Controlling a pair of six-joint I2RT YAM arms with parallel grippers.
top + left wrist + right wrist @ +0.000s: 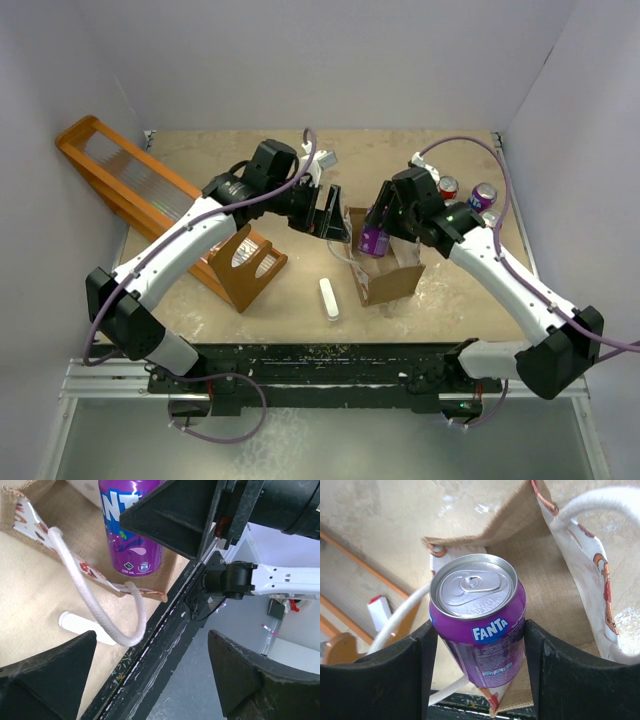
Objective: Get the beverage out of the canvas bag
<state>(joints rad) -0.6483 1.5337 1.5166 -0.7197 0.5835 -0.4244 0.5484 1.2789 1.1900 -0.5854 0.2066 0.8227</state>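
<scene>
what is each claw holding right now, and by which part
The right claw grips the purple Fanta can by its sides, around mid-body, over the canvas bag. The left claw is open and holds nothing.

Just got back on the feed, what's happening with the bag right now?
The right pincer is clamped on the purple Fanta can, holding it at the open mouth of the canvas bag. The left pincer hangs open beside the bag, gripping nothing; the bag's white handle droops loose in front of it. The can is not yet set down anywhere.
</scene>
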